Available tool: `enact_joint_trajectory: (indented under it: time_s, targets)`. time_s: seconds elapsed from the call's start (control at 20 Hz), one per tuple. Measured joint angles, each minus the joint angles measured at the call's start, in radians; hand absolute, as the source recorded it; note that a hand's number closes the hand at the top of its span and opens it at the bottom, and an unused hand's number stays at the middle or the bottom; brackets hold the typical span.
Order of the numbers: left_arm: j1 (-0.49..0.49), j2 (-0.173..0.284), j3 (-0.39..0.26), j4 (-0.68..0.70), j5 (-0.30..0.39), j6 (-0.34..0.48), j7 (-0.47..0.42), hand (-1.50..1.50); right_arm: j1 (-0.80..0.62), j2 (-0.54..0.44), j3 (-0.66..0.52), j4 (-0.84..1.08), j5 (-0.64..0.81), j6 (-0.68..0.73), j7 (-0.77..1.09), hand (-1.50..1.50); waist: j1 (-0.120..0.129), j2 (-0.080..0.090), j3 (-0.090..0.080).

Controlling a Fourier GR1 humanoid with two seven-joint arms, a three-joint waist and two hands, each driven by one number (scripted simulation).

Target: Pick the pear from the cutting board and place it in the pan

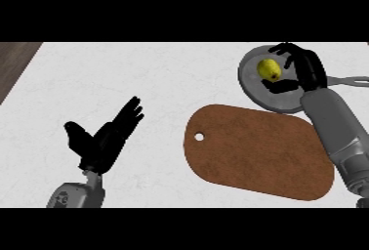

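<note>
The yellow pear (269, 69) lies inside the round grey pan (254, 91) at the back right of the counter. My right hand (305, 67) hovers over the pan just right of the pear. Its fingers arch past the pear's far end and its thumb lies below the near end, and a gap shows between them and the fruit. The brown cutting board (259, 152), with a small hole at its left end, lies bare in front of the pan, under my right forearm. My left hand (107, 137) rests open at the lower left, fingers up.
The pan's handle (353, 80) sticks out to the right behind my right wrist. A dark wooden strip (13, 63) borders the white counter at the far left. White counter top stretches between my left hand and the board.
</note>
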Motion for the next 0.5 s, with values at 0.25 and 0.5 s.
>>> enact_joint_trajectory:
  time_s: [0.25,0.5]
  targets:
    - [-0.026,-0.012,-0.009,0.006,-0.007,0.003,0.003,0.0,-0.047,-0.019,0.012,0.103,0.029,0.05,0.036,-1.5,0.013,0.007,0.002]
    - [-0.011,-0.007,-0.008,0.004,0.0,-0.012,-0.007,0.0,-0.067,-0.015,-0.075,0.126,-0.066,0.147,-0.049,-1.5,0.016,0.009,0.005]
